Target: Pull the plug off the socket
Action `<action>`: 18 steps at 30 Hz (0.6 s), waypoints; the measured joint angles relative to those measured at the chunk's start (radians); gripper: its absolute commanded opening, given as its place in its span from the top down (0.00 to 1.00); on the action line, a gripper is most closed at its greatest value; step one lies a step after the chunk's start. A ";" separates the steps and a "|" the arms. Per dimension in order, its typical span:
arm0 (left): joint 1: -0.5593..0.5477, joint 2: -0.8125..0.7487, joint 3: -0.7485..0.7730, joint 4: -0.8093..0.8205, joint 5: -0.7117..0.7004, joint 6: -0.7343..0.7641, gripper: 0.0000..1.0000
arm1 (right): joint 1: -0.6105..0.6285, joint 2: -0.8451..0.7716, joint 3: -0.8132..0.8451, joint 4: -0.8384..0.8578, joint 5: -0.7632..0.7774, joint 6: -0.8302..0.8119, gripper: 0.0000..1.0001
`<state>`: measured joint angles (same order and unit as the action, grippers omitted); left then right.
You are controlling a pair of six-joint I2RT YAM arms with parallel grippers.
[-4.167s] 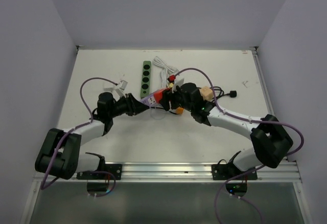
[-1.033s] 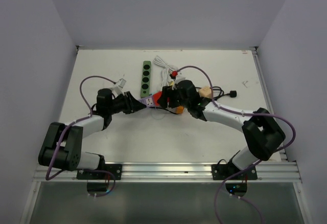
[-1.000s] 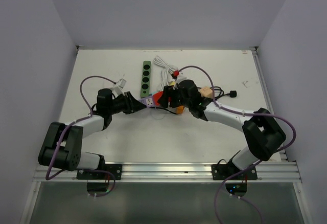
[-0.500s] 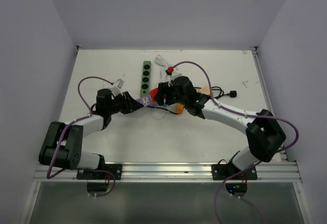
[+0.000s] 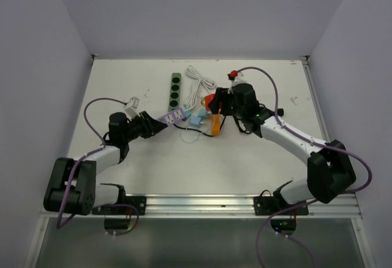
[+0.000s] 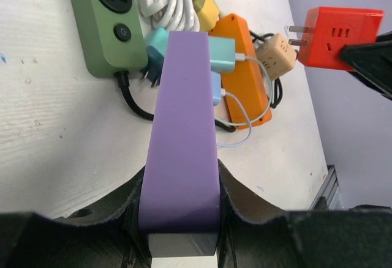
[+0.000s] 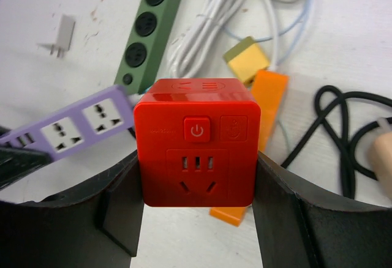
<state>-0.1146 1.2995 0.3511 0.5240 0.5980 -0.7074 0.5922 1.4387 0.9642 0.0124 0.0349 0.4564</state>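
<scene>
The top camera looks steeply down on the whole table point(image 5: 184, 170) from 6 o'clock, far off. The left wrist camera peers close along the purple strip point(image 6: 184, 133) toward 3 o'clock. The right wrist camera, close over the red cube point(image 7: 196, 148), faces 9 o'clock. All three share the green strip point(image 5: 175, 92) and the orange strip point(image 5: 215, 124).

Gripping a purple strip point(image 6: 182, 127) lengthwise in the left gripper point(image 6: 182, 210).
Pointing at a green strip's point(image 6: 107, 23) cord end; well apart from a red cube point(image 6: 340, 38), prongs bare.
</scene>
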 measured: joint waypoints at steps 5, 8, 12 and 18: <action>0.064 -0.068 -0.079 0.128 0.010 -0.072 1.00 | -0.109 -0.010 -0.016 0.003 -0.033 0.022 1.00; 0.088 -0.100 -0.120 0.171 0.011 -0.099 1.00 | -0.135 -0.010 -0.024 0.000 -0.061 0.029 1.00; 0.120 -0.170 -0.181 0.180 0.010 -0.120 1.00 | -0.158 -0.007 -0.027 0.000 -0.084 0.037 1.00; 0.195 -0.282 -0.275 0.171 -0.003 -0.132 1.00 | -0.190 0.011 -0.029 -0.013 -0.082 0.035 1.00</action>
<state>0.0799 1.0176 0.0765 0.6949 0.5949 -0.8391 0.4023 1.4502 0.9356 -0.0002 -0.0467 0.4919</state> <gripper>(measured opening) 0.390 0.637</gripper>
